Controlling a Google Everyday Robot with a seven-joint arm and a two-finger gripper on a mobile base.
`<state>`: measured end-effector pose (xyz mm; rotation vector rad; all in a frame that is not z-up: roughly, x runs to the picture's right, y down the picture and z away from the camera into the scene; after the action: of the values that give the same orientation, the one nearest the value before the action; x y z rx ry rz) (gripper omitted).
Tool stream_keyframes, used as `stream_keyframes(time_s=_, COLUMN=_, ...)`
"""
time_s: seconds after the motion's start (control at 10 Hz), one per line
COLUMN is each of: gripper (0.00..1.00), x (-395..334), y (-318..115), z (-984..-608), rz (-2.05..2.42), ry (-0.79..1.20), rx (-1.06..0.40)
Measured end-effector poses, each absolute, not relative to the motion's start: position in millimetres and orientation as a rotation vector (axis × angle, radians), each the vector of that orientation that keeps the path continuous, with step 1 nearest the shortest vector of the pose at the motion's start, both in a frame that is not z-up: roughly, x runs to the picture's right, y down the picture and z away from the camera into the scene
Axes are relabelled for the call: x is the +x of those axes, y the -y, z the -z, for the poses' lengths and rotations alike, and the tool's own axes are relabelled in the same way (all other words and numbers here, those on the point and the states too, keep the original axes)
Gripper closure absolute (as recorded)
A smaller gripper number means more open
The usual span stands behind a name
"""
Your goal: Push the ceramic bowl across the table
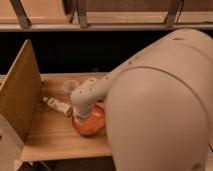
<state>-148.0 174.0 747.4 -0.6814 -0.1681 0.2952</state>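
The orange-red ceramic bowl sits on the light wooden table, near the front middle. My white arm fills the right half of the view and reaches down to the bowl. The gripper is at the arm's end, low over the bowl's left part but several centimetres clear of it. The arm hides the bowl's left rear part.
A small translucent cup stands behind the bowl. A white bottle lies on its side to the bowl's left. An upright wooden side panel closes the table's left end. The table's right half is hidden by the arm.
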Motion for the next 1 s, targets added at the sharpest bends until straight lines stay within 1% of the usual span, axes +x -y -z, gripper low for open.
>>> stream_keyframes(time_s=0.5, gripper=1.00, x=-226, y=-203, z=-772, rz=-0.096, ry=0.286, rx=-0.811)
stream_keyframes(time_s=0.7, gripper=1.00, x=-230, y=-214, z=-783, rz=-0.062, ry=0.309, rx=-0.854)
stream_keyframes(time_s=0.9, gripper=1.00, x=-217, y=-219, z=-801, rz=-0.066, ry=0.307, rx=-0.880)
stream_keyframes(time_s=1.0, gripper=1.00, x=-199, y=-215, z=-812, rz=-0.087, ry=0.283, rx=-0.877)
